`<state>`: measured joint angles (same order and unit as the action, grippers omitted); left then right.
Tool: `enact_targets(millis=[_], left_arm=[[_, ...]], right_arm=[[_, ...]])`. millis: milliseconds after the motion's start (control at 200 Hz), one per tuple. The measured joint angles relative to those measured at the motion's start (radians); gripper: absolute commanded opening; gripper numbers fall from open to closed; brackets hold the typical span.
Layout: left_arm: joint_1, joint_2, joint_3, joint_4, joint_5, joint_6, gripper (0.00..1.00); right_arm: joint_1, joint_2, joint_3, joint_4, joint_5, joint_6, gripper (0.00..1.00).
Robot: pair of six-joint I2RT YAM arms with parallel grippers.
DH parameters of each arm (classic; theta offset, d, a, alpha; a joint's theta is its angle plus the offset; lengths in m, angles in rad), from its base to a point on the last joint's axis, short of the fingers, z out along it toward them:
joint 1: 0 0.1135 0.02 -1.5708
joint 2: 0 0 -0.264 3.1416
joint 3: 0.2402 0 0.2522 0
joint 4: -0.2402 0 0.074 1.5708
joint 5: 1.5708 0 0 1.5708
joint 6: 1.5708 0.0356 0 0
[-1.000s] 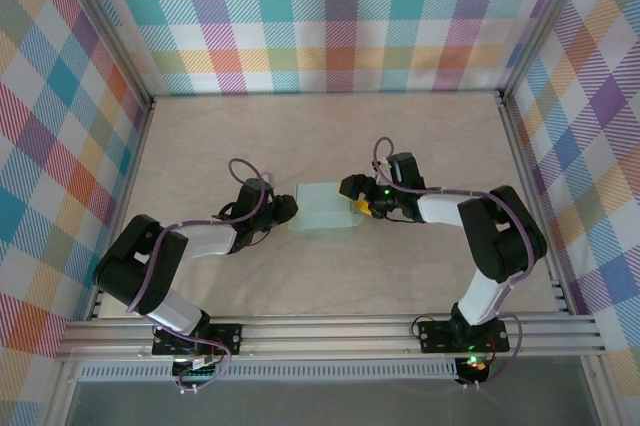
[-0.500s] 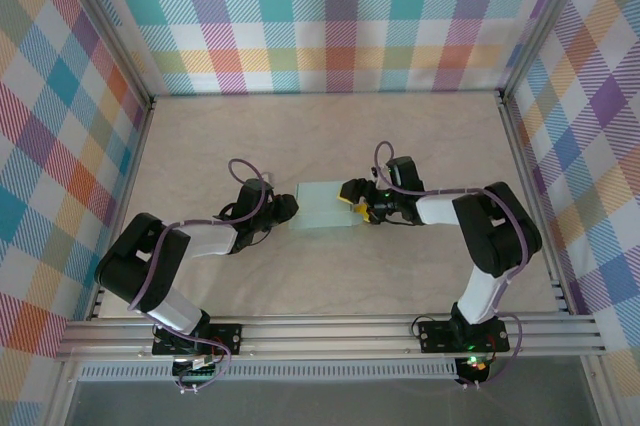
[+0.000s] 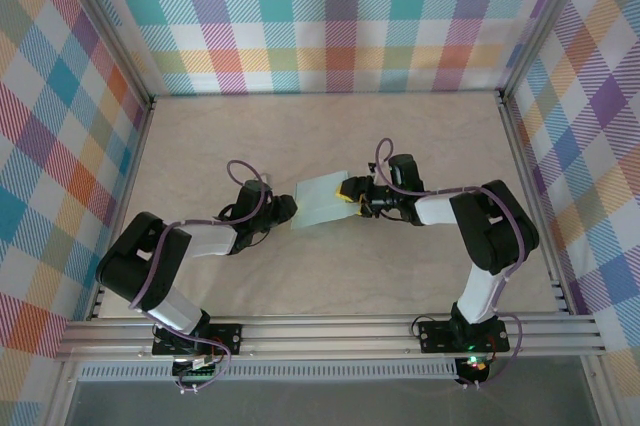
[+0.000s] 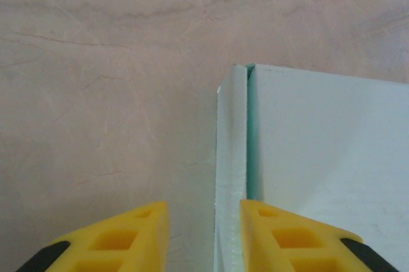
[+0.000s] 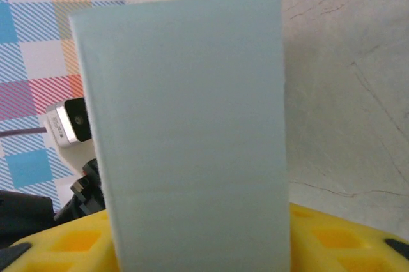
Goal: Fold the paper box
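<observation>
**mint card box pinched at its right end, mid-counter**

the pale mint-blue thin card paper box (image 3: 320, 202) lies in the middle of the beige, marble-patterned counter (image 3: 330, 136), between the two arms. from above it sits skewed rather than square to the counter's edges, and its right end looks raised. in the right wrist view the box (image 5: 192, 131) stands as a tall, plain panel right in front of the camera.

the right gripper (image 3: 353, 197) meets the box at its right end. in its own view its yellow fingers (image 5: 345, 243) press against both sides of the panel at the bottom, so the right gripper (image 5: 203, 249) is clamped on the box.

the left gripper (image 3: 289, 211) sits at the box's left end, low over the counter. its wrist view shows the box (image 4: 326, 157) with a narrow folded strip along its edge. that strip runs into the gap between the yellow fingers (image 4: 121, 240), close by the right-hand one, with bare counter (image 4: 108, 93) between it and the other. this left gripper (image 4: 204, 240) has its jaws apart and grips nothing.

bright plaid walls (image 3: 330, 16) enclose the counter on three sides.
</observation>
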<state>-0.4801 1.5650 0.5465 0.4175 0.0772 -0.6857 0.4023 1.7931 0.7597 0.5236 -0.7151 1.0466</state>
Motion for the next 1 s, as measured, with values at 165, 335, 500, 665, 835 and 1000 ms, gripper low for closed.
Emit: enact_targets(millis=[165,335,500,665,835,1000], left_arm=[[0.001,-0.048,-0.019,-0.099,-0.034,0.028,0.67],[0.000,-0.208,-0.044,-0.182,-0.099,0.142,0.82],[-0.025,-0.347,-0.080,-0.123,-0.192,0.360,0.95],[-0.116,-0.398,-0.113,-0.061,-0.237,0.586,1.00],[-0.282,-0.409,-0.114,0.025,-0.329,0.838,1.00],[-0.439,-0.316,-0.114,0.183,-0.472,1.111,1.00]], right_arm=[[-0.013,0.000,0.000,-0.007,-0.005,0.012,0.44],[-0.037,-0.006,0.000,-0.013,-0.005,0.017,0.44],[-0.068,-0.034,0.000,-0.030,-0.013,0.024,0.44],[-0.111,-0.110,0.000,-0.064,-0.034,0.023,0.44],[-0.156,-0.204,0.001,-0.116,-0.055,0.019,0.44],[-0.174,-0.270,0.003,-0.168,-0.081,0.019,0.44]])
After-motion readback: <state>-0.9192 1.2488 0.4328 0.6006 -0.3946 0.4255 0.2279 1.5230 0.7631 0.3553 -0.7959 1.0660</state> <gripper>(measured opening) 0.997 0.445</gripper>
